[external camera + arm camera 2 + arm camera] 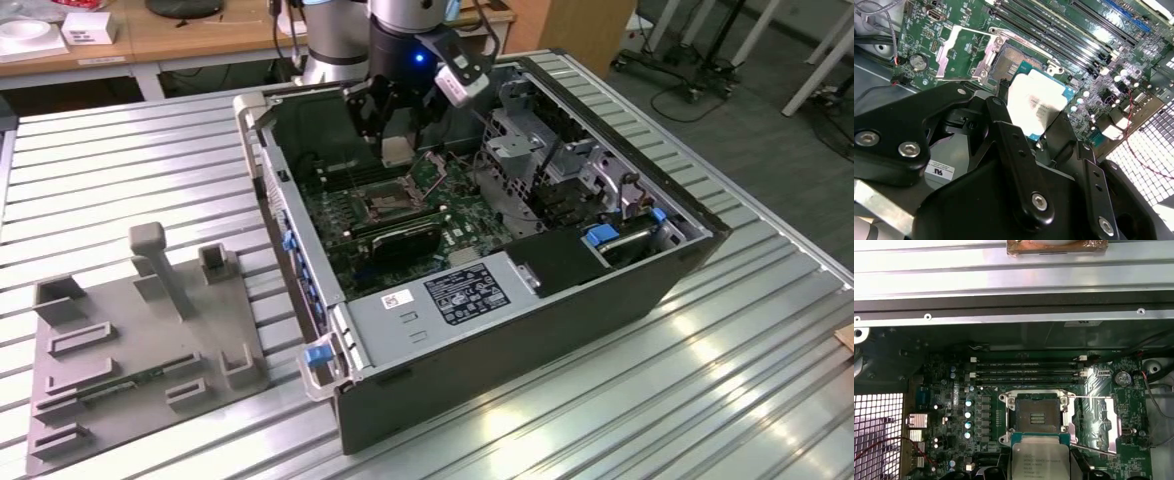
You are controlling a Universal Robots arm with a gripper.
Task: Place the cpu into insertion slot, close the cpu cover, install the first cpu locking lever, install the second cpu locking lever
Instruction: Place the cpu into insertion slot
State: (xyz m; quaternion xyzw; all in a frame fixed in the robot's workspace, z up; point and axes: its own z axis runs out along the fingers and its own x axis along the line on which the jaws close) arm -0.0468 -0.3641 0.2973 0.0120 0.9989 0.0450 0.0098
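Gripper point(395, 140) clamps the chip point(1036, 102) by opposite edges, level above the motherboard point(1134, 410) just off the socket's point(1037, 417) edge, apparently for flat seating; cover plate point(945, 52) lies swung aside, socket bare.

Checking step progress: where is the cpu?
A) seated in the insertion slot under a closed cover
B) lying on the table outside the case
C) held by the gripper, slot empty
C: the gripper holds the cpu, and the insertion slot sits empty with the cpu cover open.
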